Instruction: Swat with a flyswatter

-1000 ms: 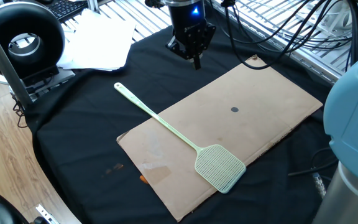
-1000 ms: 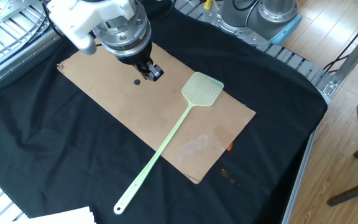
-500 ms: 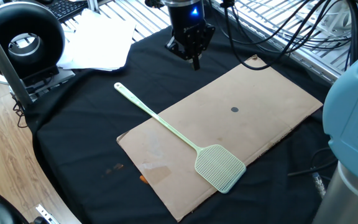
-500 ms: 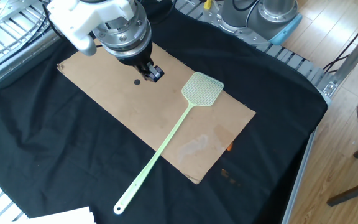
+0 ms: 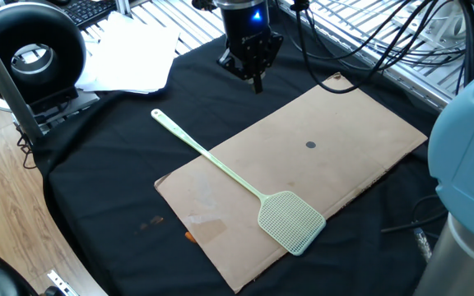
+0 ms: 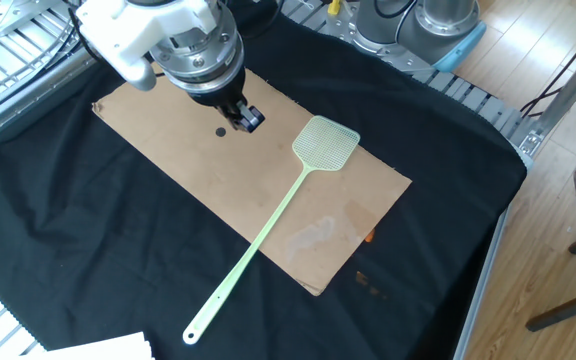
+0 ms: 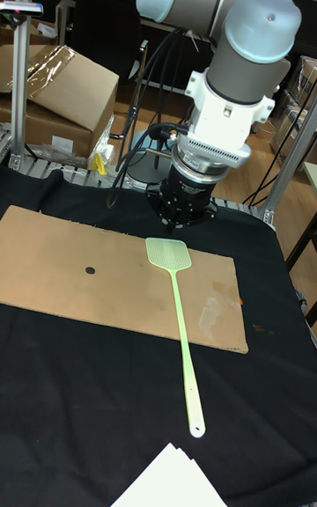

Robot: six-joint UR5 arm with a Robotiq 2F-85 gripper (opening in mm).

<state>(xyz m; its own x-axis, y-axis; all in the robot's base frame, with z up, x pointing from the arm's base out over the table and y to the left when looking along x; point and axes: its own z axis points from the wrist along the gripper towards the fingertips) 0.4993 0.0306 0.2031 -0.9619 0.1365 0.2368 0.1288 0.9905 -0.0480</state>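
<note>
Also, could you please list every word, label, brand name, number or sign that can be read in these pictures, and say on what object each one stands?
None: no readable text appears in any view.
The flyswatter, the cardboard sheet and the gripper carry no visible writing.
The white papers look blank from here.
The keyboard keys are too small and blurred to read.

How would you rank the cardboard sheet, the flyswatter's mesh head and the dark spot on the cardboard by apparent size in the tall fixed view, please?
1. Cardboard sheet, by far the largest.
2. Flyswatter mesh head.
3. Dark spot, a small dot.
</note>
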